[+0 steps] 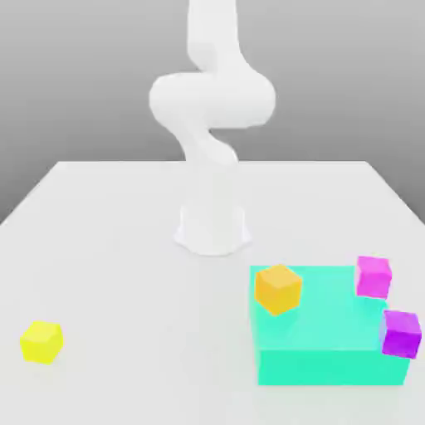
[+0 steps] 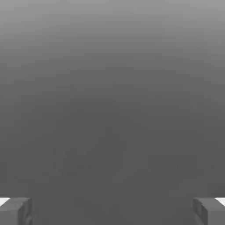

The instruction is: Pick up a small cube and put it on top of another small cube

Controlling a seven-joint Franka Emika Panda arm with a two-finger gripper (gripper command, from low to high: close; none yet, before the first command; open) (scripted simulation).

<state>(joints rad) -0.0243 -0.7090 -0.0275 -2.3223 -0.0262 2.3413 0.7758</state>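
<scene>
A yellow small cube (image 1: 41,341) sits alone on the white table at the exterior view's left. An orange cube (image 1: 278,288) rests on the far left corner of a turquoise block (image 1: 328,328). A magenta cube (image 1: 373,276) and a purple cube (image 1: 402,334) stand at that block's edge on the exterior view's right. In the hand view my gripper (image 2: 112,211) is open, its two grey fingertips (image 2: 15,211) wide apart with plain grey background between them and nothing held.
The white arm (image 1: 212,108) rises from its round base (image 1: 212,228) at the table's middle and bends out of the exterior view. The table (image 1: 124,274) spreads wide around the base.
</scene>
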